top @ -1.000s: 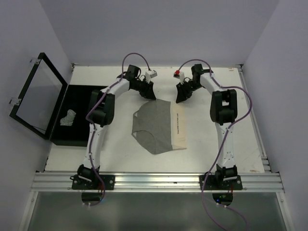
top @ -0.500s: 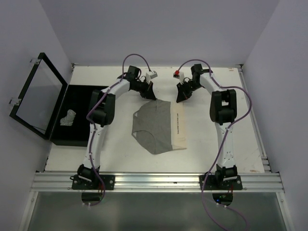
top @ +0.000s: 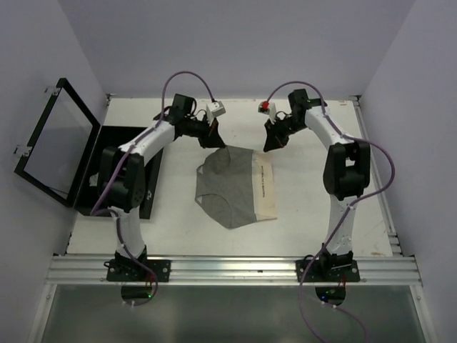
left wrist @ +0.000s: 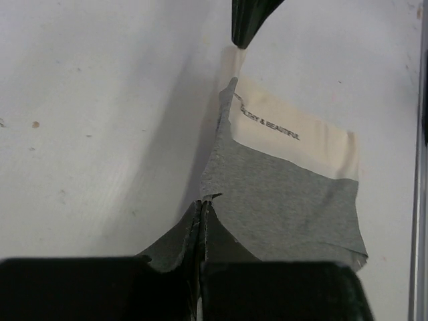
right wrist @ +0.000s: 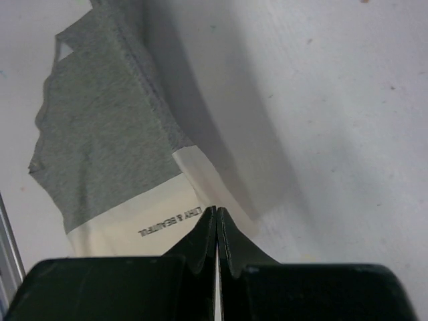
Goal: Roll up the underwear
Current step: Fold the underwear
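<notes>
The underwear [top: 232,187] is heather grey with a cream waistband, and lies spread at the table's middle. My left gripper [top: 216,139] is shut on its far grey corner. The left wrist view shows the fingertips [left wrist: 202,202] pinching the cloth edge, with the underwear [left wrist: 281,200] stretching away. My right gripper [top: 270,145] is shut on the far corner of the cream waistband, seen up close in the right wrist view [right wrist: 216,210]. There the grey cloth [right wrist: 100,134] hangs slightly raised from the table along its held far edge.
A flat black box [top: 86,194] sits at the left with its hinged lid [top: 53,139] standing open; my left arm's elbow reaches over it. A metal rail [top: 228,268] runs along the near edge. White walls close in the back and sides.
Both grippers have shut on the underwear's far edge and lifted it a little. The left arm's elbow has swung out left over the box; the right arm's has shifted right.
</notes>
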You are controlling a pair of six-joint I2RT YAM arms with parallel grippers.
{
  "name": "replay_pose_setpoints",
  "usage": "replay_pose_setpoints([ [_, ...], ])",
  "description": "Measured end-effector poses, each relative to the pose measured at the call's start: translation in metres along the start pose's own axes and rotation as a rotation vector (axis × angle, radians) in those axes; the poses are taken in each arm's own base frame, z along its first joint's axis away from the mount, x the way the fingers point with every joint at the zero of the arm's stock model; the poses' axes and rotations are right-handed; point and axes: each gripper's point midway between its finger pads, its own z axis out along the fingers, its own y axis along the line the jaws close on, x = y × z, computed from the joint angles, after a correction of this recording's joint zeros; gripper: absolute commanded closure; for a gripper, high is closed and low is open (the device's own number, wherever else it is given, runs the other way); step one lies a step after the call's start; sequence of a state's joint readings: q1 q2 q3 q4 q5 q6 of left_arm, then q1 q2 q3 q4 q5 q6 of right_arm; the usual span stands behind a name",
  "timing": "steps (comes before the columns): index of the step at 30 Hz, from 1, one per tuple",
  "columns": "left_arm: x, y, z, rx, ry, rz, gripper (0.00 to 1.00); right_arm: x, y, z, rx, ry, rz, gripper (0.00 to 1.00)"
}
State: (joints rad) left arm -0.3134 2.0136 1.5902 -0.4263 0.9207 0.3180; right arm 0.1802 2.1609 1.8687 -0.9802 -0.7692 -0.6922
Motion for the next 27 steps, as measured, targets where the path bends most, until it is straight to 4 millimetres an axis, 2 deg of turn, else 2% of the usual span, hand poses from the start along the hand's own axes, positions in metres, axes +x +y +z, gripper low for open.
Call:
replay_pose_setpoints([
  [3, 0.009, -0.034, -0.016, 0.020, 0.002, 0.031, 1.00, 0.005, 0.040, -0.011, -0.026, 0.004, -0.051, 1.00],
  [6, 0.038, -0.074, -0.022, 0.050, 0.036, 0.031, 1.00, 0.026, 0.080, -0.012, -0.065, 0.035, -0.083, 1.00],
  [8, 0.057, -0.101, -0.023, 0.071, 0.063, 0.037, 1.00, 0.048, 0.107, -0.009, -0.098, 0.070, -0.094, 1.00],
  [9, 0.071, -0.121, -0.021, 0.091, 0.086, 0.038, 1.00, 0.058, 0.118, -0.006, -0.111, 0.084, -0.103, 1.00],
  [11, 0.088, -0.149, -0.017, 0.119, 0.107, 0.066, 1.00, 0.082, 0.137, -0.002, -0.132, 0.124, -0.102, 1.00],
  [14, 0.116, -0.176, -0.013, 0.145, 0.140, 0.087, 1.00, 0.110, 0.151, 0.003, -0.144, 0.159, -0.094, 1.00],
  [17, 0.139, -0.183, -0.011, 0.148, 0.183, 0.067, 1.00, 0.132, 0.153, 0.009, -0.139, 0.188, -0.089, 1.00],
  [18, 0.145, -0.183, -0.010, 0.146, 0.197, 0.059, 0.96, 0.139, 0.153, 0.011, -0.139, 0.199, -0.087, 1.00],
  [19, 0.149, -0.181, -0.008, 0.141, 0.211, 0.052, 0.91, 0.147, 0.154, 0.013, -0.139, 0.212, -0.085, 1.00],
  [20, 0.154, -0.179, -0.005, 0.137, 0.227, 0.046, 0.80, 0.153, 0.155, 0.016, -0.142, 0.224, -0.085, 1.00],
  [23, 0.172, -0.175, 0.004, 0.144, 0.294, 0.013, 0.64, 0.165, 0.159, 0.021, -0.148, 0.254, -0.097, 0.88],
  [25, 0.179, -0.173, 0.008, 0.157, 0.332, -0.007, 0.56, 0.165, 0.159, 0.023, -0.151, 0.260, -0.112, 0.82],
  [27, 0.177, -0.175, 0.007, 0.167, 0.331, 0.000, 0.52, 0.164, 0.158, 0.023, -0.148, 0.262, -0.119, 0.79],
])
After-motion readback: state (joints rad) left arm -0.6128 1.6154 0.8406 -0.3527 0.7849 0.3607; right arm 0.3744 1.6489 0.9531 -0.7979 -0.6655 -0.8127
